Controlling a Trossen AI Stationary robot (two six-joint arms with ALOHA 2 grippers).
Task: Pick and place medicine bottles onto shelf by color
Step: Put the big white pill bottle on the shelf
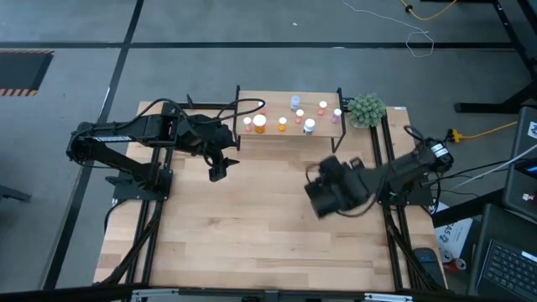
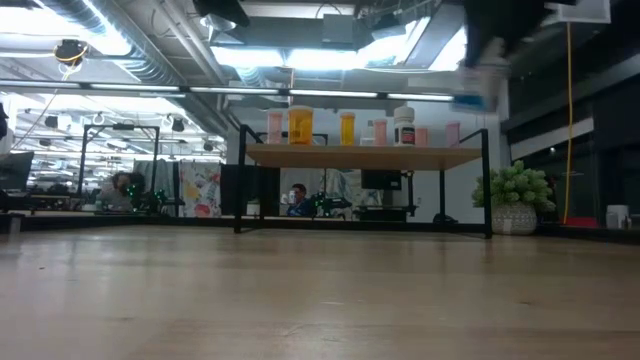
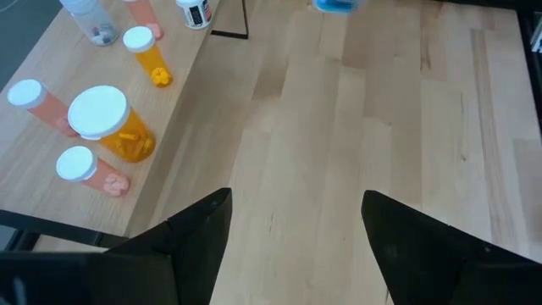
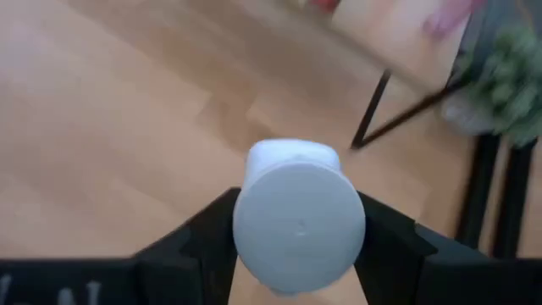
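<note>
1. The right gripper (image 4: 296, 246) is clamped on a white-capped bottle (image 4: 298, 222), 1 dark finger pressing each side of it; the cap faces the wrist camera, so the bottle's long axis runs along the gripper's line of sight, out toward the table.
2. Only the right wrist view shows this grip. From above, the right gripper (image 1: 329, 195) is a dark mass over the right-middle of the table (image 1: 252, 235) and the bottle is hidden under it.
3. In the low view a blurred blue-and-white shape (image 2: 470, 88) hangs high, above the right end of the shelf (image 2: 365, 157) (probably the carried bottle, though too smeared to be sure); the left wrist view catches a blue smear (image 3: 334, 5) at its far edge.
4. The left gripper (image 3: 292, 241) has its fingers wide apart with bare tabletop between them; from above it (image 1: 218, 168) hovers just near of the shelf's left end.
5. The shelf stands at the far edge of the table, its long side running left to right.
6. Bottles on it stand upright, caps up: the low view shows a large orange bottle (image 2: 300, 125), a slimmer orange bottle (image 2: 347, 128), a white bottle with a dark label (image 2: 404, 126) and several pink ones.
7. A green plant (image 1: 367, 110) sits at the shelf's right end.
</note>
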